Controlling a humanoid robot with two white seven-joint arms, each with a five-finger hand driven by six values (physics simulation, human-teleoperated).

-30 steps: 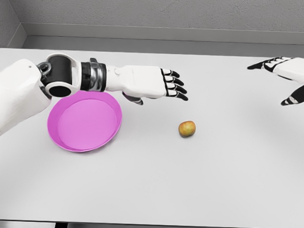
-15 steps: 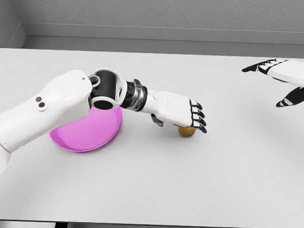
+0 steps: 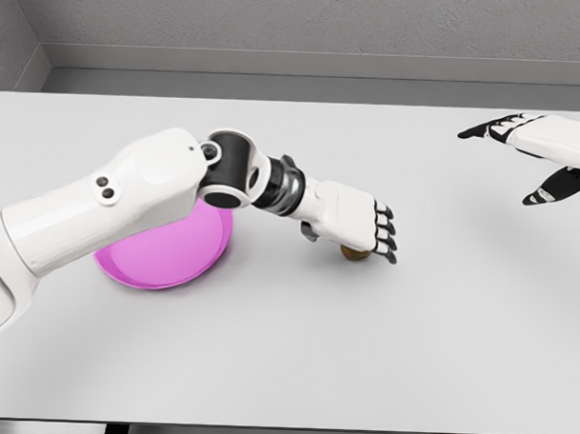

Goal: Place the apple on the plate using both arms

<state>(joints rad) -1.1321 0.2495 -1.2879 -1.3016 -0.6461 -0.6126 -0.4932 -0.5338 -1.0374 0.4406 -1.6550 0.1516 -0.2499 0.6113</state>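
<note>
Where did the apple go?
In the head view the apple sits on the table near the middle, mostly hidden under the left hand. The pink plate is off to its left.

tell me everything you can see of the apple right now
Only a small sliver of the apple shows: a rounded, yellow-brown lower edge peeking out beneath the left hand, which covers most of it from above. It sits on the white table, right of the pink plate and apart from it. The hand's fingers drape over it, but whether they grip it cannot be told. No stem or markings are visible.
</note>
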